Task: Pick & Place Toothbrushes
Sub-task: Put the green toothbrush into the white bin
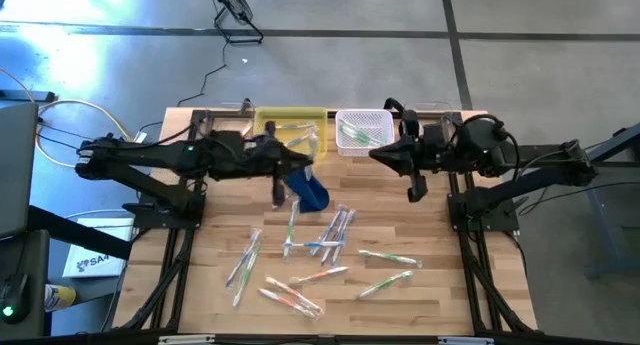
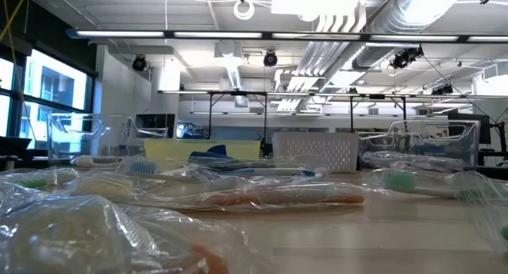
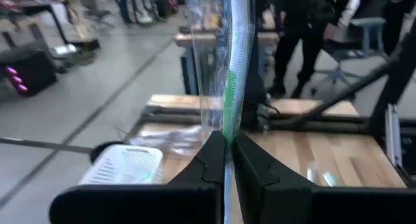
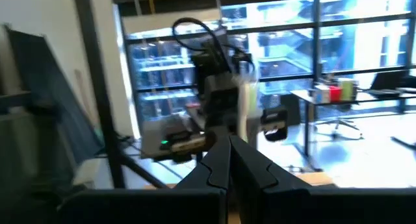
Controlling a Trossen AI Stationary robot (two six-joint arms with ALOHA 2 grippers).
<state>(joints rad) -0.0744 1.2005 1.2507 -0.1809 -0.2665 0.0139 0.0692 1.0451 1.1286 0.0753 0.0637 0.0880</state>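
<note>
Several toothbrushes in clear wrappers [image 1: 330, 240] lie scattered on the wooden table [image 1: 450, 285], close in the low view [image 2: 262, 198]. My left gripper [image 3: 227, 143] is raised over the table's far middle [image 1: 300, 165] and is shut on one wrapped toothbrush with green accents [image 3: 231, 74], which the right wrist view shows too [image 4: 246, 104]. My right gripper [image 4: 229, 146] is raised opposite it [image 1: 378, 155], shut with nothing between its fingers. My left gripper pinches the wrapped toothbrush between its two fingers, on the green part of its shaft [image 3: 227, 123]. The fingers come about level from the table's left side and lie across it. The toothbrush stands roughly upright, most of it above the fingers, clear of the table.
A white basket [image 1: 363, 130] with green toothbrushes inside and a yellow bin [image 1: 290, 125] stand at the table's far edge. A dark blue pouch [image 1: 310, 192] lies just below my left gripper. People stand beyond the table in the left wrist view.
</note>
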